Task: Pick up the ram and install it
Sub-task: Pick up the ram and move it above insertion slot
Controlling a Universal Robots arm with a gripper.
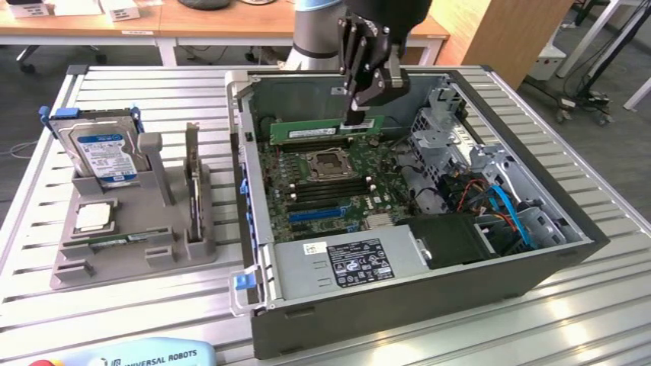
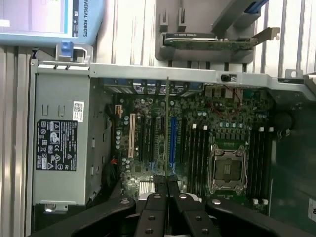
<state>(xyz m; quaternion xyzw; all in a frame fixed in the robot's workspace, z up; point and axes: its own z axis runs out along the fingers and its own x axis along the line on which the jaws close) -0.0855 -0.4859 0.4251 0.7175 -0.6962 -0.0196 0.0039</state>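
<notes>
Hand (image 1: 355, 117) (image 2: 168, 181): closed on the ram, fingertips pinching its upper edge, nearer the end on the exterior view's right
Ram (image 1: 315, 131) (image 2: 168, 123): hangs from the hand, on edge, long side level, inside the PC case (image 1: 407, 313), above the mainboard; seen edge-on as a thin line in wrist view
Mainboard (image 1: 315, 200) (image 2: 148, 111): directly below hand, flat on the case floor
CPU socket (image 1: 331, 162) (image 2: 228, 169): below hand, just to one side of the ram
Mem slots (image 1: 341, 187) (image 2: 197, 153): black, beside the socket, below hand; ram not touching them
PSU (image 1: 351, 263) (image 2: 59, 143): same case, well apart from hand, at the other end of the board
Holder (image 1: 133, 259): grey, on the bench (image 1: 133, 99) outside the case, well off to the exterior view's left of hand
On holder: blue-label hard drive (image 1: 99, 149) upright, silver CPU chip (image 1: 94, 217) flat, spare stick (image 1: 114, 242) flat
Pendant (image 1: 142, 354) (image 2: 44, 17): on bench beyond the PSU end, well apart from hand
</notes>
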